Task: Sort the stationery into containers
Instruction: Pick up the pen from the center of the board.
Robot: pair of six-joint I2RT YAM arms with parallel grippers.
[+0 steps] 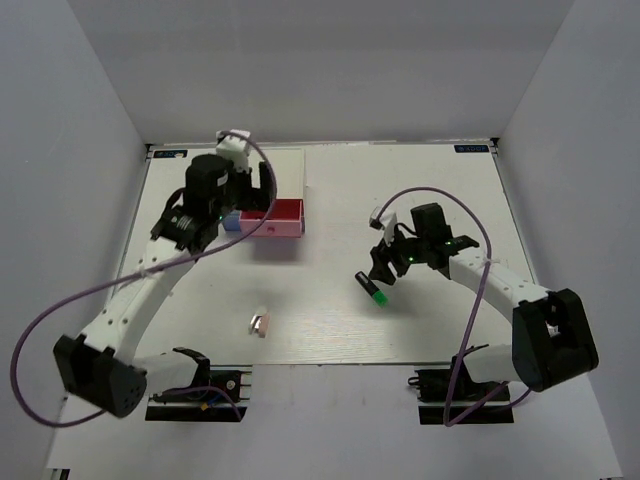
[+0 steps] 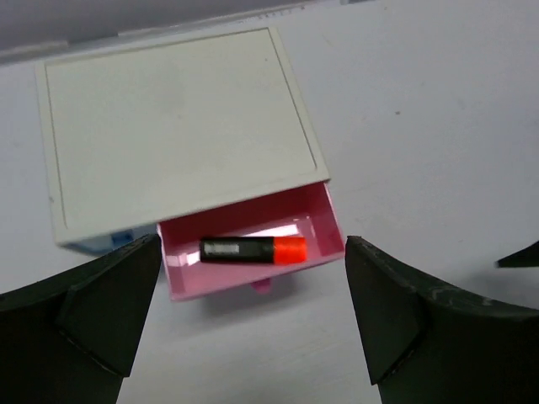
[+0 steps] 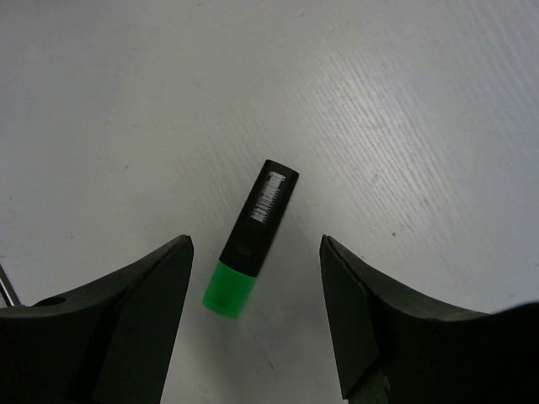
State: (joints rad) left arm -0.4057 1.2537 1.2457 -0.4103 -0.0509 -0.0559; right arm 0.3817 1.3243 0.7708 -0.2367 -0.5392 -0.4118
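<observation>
Pink drawer point(image 2: 210, 282) of the white-topped box point(image 2: 177, 126) — pulled out toward the near side, at the far left of the table point(image 1: 440, 320). Inside it, flat on its side along the drawer's width: orange-capped highlighter point(image 2: 253, 250), cap to the right in the left wrist view, resting on the drawer floor and touching no finger. Just left of the pink drawer, only a sliver showing: light blue drawer point(image 2: 120, 240).

Left gripper point(image 2: 253, 290): hangs above the open drawer, fingers point(image 2: 109, 303) spread wide, pinching nothing.

Green-capped highlighter point(image 3: 253, 240): lies flat on the bare tabletop, right of centre, well apart from the box, cap toward the near side, black body pointing to the far side.

Right gripper point(image 3: 255, 269): hovers low over it, fingers point(image 3: 143, 311) spread to either side — gap visible on both sides of the highlighter, nothing pinched.

Small pale piece point(image 1: 260, 323): sits alone on the table toward the near side, left of centre, well apart from both grippers and from the box. Too small to tell more.
</observation>
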